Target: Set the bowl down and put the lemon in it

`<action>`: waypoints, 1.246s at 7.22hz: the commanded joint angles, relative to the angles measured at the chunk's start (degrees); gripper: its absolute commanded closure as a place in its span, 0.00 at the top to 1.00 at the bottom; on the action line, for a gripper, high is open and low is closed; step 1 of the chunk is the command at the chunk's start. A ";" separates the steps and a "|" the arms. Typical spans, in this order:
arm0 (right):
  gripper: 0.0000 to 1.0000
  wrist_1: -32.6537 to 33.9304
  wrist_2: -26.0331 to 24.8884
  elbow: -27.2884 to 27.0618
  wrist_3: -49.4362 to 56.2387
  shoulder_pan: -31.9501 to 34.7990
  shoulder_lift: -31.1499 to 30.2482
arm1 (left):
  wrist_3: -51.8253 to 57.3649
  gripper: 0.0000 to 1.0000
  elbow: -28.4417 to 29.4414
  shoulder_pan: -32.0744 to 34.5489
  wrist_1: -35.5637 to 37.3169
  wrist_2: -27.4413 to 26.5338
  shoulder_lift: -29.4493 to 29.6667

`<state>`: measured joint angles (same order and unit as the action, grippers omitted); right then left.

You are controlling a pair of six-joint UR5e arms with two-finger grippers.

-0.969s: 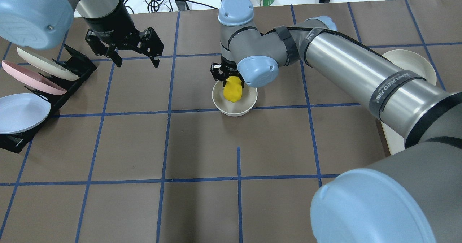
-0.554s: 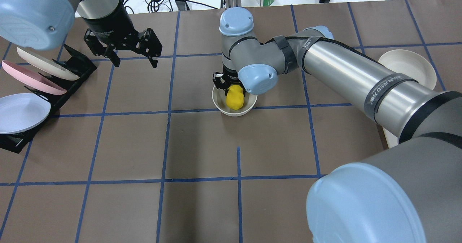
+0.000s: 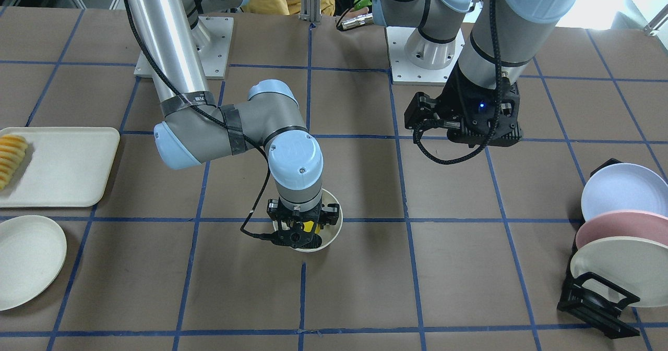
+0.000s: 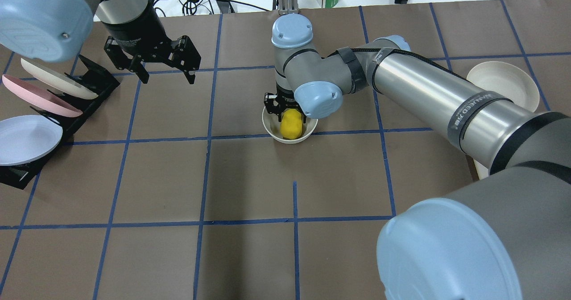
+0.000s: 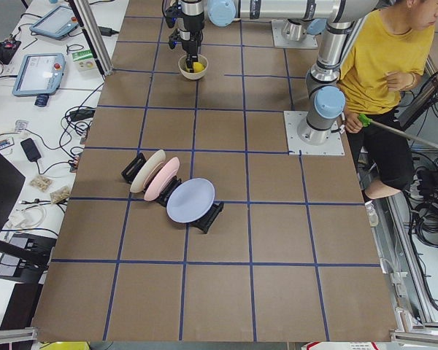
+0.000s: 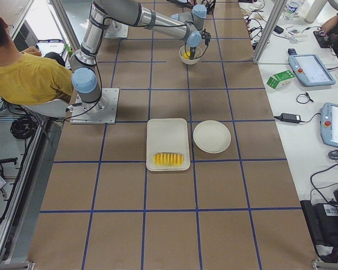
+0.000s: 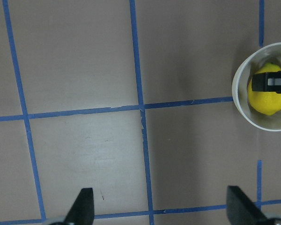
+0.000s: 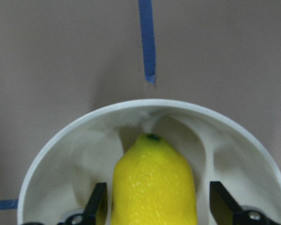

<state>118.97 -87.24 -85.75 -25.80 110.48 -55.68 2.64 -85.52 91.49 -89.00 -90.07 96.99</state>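
Lemon point(image 4: 291, 124) lies inside bowl point(image 4: 269, 128); bowl upright on table point(image 4: 250, 179), near centre. Right gripper point(image 8: 158, 187) low in bowl, fingers point(image 8: 97, 204) straddling lemon, slightly parted, narrow gaps either side. Left gripper point(image 4: 168, 78) spread wide, empty, well apart.

Reads smooth and glossy, like glaze or hard plastic, on the round deep off-white bowl point(image 8: 84, 154), against the finely pitted, waxy skin of the bright yellow oval lemon point(image 8: 154, 187). Looks matt and papery across the brown table covering point(image 4: 250, 179), crossed by smooth blue tape lines point(image 4: 295, 202). Gleams like brushed metal along the silver tube of the right arm point(image 4: 424, 86), jointed with satin pale blue plastic caps point(image 4: 312, 99).
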 commanded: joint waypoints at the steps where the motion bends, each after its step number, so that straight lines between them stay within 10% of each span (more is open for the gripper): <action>1: 1.00 -3.45 -0.21 0.32 -0.12 -0.35 -3.36 | -0.09 1.00 0.00 0.00 -0.12 -0.02 -0.14; 9: 1.00 -27.65 -1.08 -0.29 11.13 -23.12 -30.79 | -1.67 1.00 0.61 0.09 -0.56 -0.37 -0.40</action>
<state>92.21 -87.90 -85.84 -14.89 88.82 -84.51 0.96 -84.94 91.52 -89.59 -90.43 96.62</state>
